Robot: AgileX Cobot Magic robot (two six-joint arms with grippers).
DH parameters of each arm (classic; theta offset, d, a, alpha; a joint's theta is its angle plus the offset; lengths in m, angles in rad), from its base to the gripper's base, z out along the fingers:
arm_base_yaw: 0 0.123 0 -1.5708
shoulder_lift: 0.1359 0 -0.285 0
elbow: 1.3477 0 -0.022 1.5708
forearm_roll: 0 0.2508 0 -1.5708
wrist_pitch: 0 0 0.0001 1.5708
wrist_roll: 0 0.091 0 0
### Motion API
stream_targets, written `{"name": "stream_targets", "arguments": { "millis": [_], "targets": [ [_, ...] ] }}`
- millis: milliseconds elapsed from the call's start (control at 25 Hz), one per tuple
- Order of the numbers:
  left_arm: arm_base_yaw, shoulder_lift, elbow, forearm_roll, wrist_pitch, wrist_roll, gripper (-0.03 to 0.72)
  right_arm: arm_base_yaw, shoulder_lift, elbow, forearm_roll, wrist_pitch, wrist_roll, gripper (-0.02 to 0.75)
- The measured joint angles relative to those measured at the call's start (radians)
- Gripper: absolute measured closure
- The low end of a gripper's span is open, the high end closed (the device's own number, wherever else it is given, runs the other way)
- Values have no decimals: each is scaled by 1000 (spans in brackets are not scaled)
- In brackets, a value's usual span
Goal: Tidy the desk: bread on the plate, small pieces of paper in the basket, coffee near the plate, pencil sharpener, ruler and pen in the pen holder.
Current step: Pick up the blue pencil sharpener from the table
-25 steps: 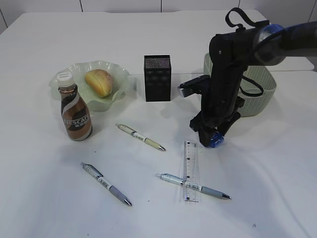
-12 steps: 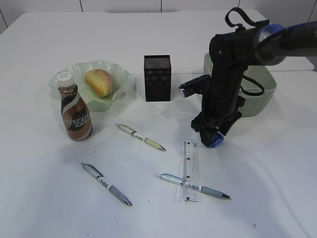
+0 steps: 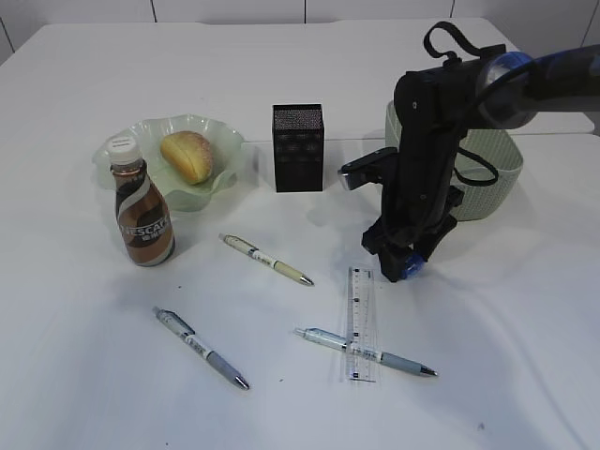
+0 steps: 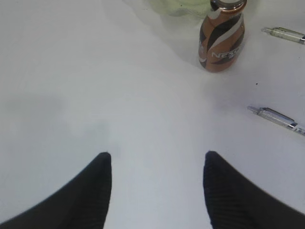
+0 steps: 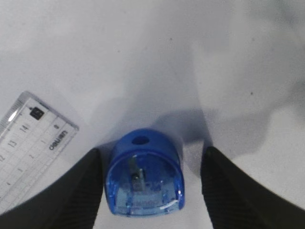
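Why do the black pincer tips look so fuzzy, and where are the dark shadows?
In the left wrist view the fingertips sit too close to the lens, so they blur; the coffee bottle looks sharper. In the right wrist view a soft grey shadow lies behind the blue sharpener. In the exterior view faint shadows lie around the pen holder.

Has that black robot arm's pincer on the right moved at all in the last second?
Yes, slightly. The right pincer has crept downward in the exterior view, the blue sharpener between its fingers.
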Motion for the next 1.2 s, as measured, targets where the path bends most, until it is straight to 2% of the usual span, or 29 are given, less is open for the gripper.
{"name": "stream_targets", "arguments": {
  "millis": [360, 480, 520, 680, 1200],
  "targets": [
    [0, 0, 0, 0, 0, 0, 259, 0, 0, 0, 0, 0, -2, 237],
    [0, 0, 0, 0, 0, 0, 259, 0, 0, 0, 0, 0, -2, 301],
    [0, 0, 0, 0, 0, 0, 259, 0, 0, 0, 0, 0, -2, 356],
    [0, 0, 0, 0, 0, 0, 259, 0, 0, 0, 0, 0, -2, 394],
    [0, 0, 0, 0, 0, 0, 260, 0, 0, -8, 0, 95, -2, 395]
  ]
}}
